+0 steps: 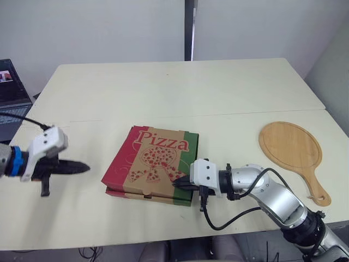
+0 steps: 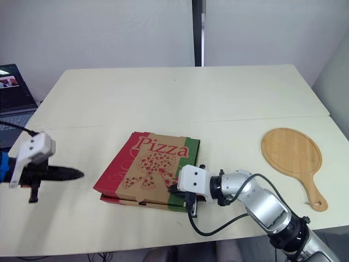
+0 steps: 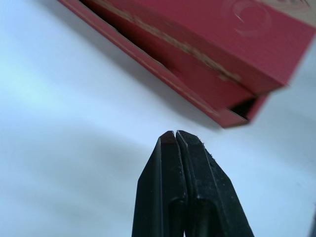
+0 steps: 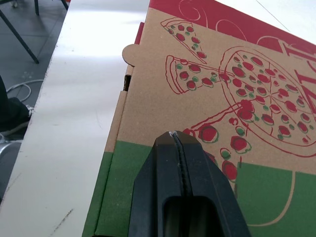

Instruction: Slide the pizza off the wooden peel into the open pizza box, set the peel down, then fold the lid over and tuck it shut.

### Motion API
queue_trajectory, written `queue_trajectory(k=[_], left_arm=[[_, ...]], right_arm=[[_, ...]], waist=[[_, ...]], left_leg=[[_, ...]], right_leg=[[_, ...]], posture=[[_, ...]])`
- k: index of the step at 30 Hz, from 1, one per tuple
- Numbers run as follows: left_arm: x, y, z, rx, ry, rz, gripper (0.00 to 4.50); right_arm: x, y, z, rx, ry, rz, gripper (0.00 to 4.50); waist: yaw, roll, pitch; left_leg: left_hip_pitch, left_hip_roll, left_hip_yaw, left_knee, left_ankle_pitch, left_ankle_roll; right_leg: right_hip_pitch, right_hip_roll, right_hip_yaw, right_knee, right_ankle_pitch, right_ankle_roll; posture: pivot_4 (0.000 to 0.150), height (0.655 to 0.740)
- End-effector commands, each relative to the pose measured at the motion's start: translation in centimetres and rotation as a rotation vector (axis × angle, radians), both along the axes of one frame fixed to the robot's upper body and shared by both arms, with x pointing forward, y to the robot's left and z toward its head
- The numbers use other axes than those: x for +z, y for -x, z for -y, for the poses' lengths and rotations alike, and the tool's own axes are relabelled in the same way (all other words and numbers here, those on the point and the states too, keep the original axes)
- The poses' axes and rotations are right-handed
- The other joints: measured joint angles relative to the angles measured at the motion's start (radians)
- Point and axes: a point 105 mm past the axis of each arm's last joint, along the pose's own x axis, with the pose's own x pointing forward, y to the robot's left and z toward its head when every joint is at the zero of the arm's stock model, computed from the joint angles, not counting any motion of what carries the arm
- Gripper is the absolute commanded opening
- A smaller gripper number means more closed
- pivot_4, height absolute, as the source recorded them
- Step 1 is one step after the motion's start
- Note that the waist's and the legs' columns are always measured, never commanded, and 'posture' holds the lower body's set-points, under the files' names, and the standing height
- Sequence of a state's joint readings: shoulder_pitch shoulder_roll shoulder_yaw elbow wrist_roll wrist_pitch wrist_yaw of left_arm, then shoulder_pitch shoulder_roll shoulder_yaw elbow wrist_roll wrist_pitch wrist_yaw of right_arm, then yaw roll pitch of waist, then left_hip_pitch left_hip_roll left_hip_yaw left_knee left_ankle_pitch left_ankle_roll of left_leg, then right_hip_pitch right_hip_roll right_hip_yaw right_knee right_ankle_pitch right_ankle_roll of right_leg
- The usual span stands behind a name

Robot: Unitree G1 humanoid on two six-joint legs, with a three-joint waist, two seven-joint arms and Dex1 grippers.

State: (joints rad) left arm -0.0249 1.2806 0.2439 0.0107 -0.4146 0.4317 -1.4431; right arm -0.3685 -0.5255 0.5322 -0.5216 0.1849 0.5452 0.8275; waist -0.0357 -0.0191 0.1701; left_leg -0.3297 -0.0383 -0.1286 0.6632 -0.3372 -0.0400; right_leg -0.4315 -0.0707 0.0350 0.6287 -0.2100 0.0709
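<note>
Tucking risk: box (image 1: 155,164) lay closed between the grippers, its left side perhaps untucked; a hard push could skid it.
Right gripper (image 1: 181,184): clenched, empty, at its front corner.
Left gripper (image 1: 84,167): clenched, empty, apart.
Peel (image 1: 292,147): flat, right of box.

One flat brown cardboard pizza box (image 1: 155,164), printed red and green, is counted between two black-fingered grippers: the left gripper (image 1: 82,167) and the right gripper (image 1: 182,184). One round pale wooden peel (image 1: 292,150) is counted outward of the right gripper, one dark laptop (image 1: 11,95) beyond the left gripper, and one cream table (image 1: 163,93) beneath both.
</note>
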Motion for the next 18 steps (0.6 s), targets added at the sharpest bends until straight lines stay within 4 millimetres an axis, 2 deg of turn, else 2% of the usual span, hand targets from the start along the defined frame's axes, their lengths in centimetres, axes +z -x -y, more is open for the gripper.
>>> queue_trajectory(k=[1, 9, 18], left_arm=[[0.6, 0.0, 2.2, -0.057, 0.049, 0.048, 0.00], [-0.4, 0.1, 4.6, -0.097, 0.106, 0.030, 0.00], [0.0, -1.2, 4.9, -0.047, 0.148, 0.099, 0.00]], right_arm=[[0.6, 0.2, -0.4, 0.023, -0.017, 0.020, 0.03], [0.8, 0.2, -0.5, 0.025, -0.018, 0.022, 0.03], [1.0, 0.1, -0.7, 0.027, -0.023, 0.023, 0.03]], waist=[[0.005, 0.000, 0.000], [0.003, 0.000, 0.000], [0.007, 0.000, 0.000]], left_leg=[[0.000, 0.000, 0.000, 0.000, 0.000, 0.000], [0.000, 0.000, 0.000, 0.000, 0.000, 0.000], [0.000, 0.000, 0.000, 0.001, 0.000, 0.000]], right_leg=[[0.000, 0.000, 0.000, 0.000, 0.000, 0.000], [0.000, 0.000, 0.000, 0.000, 0.000, 0.000], [0.001, 0.000, 0.000, 0.000, 0.000, 0.000]], posture=[[0.150, 0.7400], [0.150, 0.7400], [0.150, 0.7400]])
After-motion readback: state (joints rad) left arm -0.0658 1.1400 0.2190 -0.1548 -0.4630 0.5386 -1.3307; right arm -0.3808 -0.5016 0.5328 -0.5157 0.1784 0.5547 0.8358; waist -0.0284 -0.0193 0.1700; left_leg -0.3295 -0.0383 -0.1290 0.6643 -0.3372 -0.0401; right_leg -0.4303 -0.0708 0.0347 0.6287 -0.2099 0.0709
